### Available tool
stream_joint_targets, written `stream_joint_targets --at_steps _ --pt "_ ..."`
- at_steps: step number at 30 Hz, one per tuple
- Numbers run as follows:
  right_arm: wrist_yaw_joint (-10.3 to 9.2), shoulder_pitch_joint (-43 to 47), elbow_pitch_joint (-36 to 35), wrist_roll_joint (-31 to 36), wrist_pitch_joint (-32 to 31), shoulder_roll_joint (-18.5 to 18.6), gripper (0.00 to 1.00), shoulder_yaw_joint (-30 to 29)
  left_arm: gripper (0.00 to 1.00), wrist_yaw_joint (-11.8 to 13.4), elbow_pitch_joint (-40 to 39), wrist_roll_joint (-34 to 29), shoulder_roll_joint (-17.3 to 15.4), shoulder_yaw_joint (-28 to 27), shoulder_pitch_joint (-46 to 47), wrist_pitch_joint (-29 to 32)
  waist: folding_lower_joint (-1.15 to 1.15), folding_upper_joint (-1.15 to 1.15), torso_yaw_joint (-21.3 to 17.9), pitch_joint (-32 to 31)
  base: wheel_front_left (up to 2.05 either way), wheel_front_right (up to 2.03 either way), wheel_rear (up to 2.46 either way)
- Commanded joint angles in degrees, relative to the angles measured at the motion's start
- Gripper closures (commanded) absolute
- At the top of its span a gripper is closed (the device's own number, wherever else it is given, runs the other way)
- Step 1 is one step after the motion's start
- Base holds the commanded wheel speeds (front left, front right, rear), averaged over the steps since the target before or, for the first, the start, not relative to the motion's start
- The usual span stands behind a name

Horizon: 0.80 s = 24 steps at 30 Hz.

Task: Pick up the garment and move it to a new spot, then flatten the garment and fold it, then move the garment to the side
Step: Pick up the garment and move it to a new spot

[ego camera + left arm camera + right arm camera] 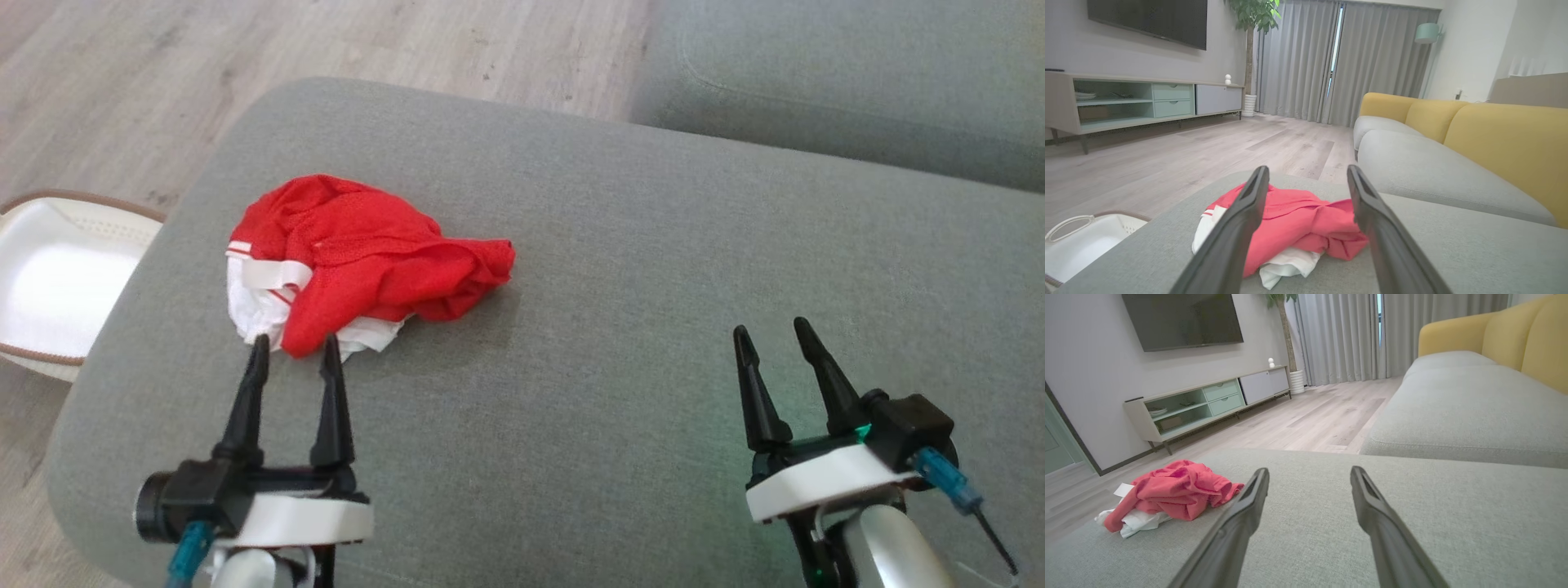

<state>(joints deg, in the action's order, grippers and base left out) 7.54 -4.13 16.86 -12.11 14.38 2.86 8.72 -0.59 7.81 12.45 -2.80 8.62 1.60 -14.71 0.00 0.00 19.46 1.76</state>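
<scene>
Just one crumpled garment [359, 261], one basket [57, 278]; left hand [295, 341], right hand [770, 327], both open.

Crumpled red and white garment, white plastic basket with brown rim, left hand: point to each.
Crumpled red and white garment [367, 253], head view, middle of red fabric.
White plastic basket with brown rim [57, 286], head view, bare inner wall.
Left hand [295, 343], head view, midway between fingertips.

Garment [359, 261] lies on ottoman [620, 269], toward its 10 o'clock corner. Basket [57, 286] on floor [326, 41] at ottoman's 9 o'clock. Sofa [857, 73] at 1 o'clock, behind. Left gripper [295, 343] just beside garment at its 6 o'clock; right gripper [771, 328] at 4 o'clock, well apart.
</scene>
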Motion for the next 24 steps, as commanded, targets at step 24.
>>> stream_joint_targets --at_steps 24 --pt "-0.05 -7.5 -8.3 7.8 0.6 0.0 0.0 -5.5 0.0 -6.9 32.4 -0.5 -19.7 16.7 33.3 11.9 0.0 0.0 -8.3 16.5 0.0 0.0 0.0"
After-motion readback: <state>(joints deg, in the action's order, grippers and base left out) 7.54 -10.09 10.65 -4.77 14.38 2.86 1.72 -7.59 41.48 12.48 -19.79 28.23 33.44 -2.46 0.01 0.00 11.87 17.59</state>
